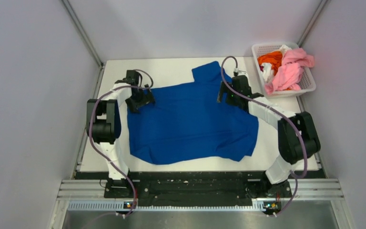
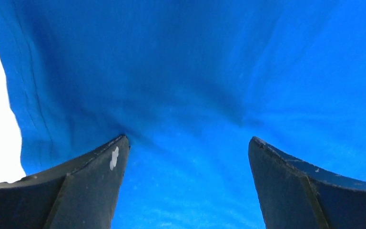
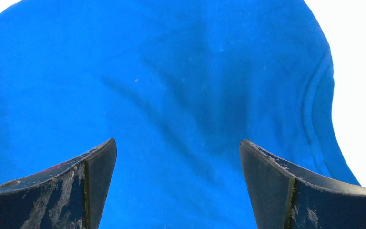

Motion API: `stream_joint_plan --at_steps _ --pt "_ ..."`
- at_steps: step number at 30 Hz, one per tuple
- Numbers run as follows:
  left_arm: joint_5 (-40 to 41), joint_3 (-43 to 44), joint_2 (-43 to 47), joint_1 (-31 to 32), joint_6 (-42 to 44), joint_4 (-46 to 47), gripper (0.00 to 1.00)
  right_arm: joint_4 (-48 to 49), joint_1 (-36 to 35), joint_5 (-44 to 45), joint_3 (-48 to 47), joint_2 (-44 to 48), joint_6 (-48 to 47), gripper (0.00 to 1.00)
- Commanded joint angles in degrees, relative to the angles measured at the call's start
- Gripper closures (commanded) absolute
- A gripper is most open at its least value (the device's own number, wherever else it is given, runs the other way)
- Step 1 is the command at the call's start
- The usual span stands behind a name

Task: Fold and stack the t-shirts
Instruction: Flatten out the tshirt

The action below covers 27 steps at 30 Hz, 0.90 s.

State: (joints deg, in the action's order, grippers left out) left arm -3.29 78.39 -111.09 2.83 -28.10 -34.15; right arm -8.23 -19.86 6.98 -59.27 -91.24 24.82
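Note:
A royal blue t-shirt (image 1: 190,121) lies spread on the white table, plain side up, one sleeve pointing to the far edge. My left gripper (image 1: 140,98) is open over its far left corner; in the left wrist view (image 2: 188,143) blue cloth (image 2: 195,71) fills the space between the fingers. My right gripper (image 1: 232,97) is open over the far right part near the sleeve; the right wrist view (image 3: 177,145) shows blue cloth (image 3: 171,86) under the spread fingers. Pink (image 1: 288,71), orange (image 1: 270,59) and white (image 1: 268,71) tees lie crumpled in the basket.
The white lattice basket (image 1: 309,85) stands at the table's far right corner. Grey walls close in both sides and the back. The white tabletop (image 1: 167,69) shows beyond the shirt and along its right side (image 1: 271,148).

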Motion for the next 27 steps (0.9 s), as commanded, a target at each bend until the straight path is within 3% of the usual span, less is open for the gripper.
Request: stream_joint_plan --at_steps 1,12,21,24,27 --pt "-1.6 8.0 -6.1 -1.3 -1.4 -0.7 0.01 0.9 0.1 2.4 -5.7 -7.2 -1.7 0.01" --pt "-6.1 31.7 -23.7 -2.5 1.7 -11.2 0.01 1.5 6.0 0.2 -7.4 -16.6 2.3 0.01" --pt "-8.7 51.3 -30.7 -2.5 2.3 -15.3 0.01 -0.2 9.4 -0.5 -13.0 -20.0 1.3 0.01" --pt "-11.1 51.6 -25.9 -2.3 1.8 -15.0 0.01 -1.9 9.2 -0.4 -14.3 -16.5 -0.7 0.01" --pt "-10.0 42.8 -17.0 -0.9 1.7 -13.6 0.01 -4.3 7.7 2.6 -12.0 -9.7 -1.2 0.01"
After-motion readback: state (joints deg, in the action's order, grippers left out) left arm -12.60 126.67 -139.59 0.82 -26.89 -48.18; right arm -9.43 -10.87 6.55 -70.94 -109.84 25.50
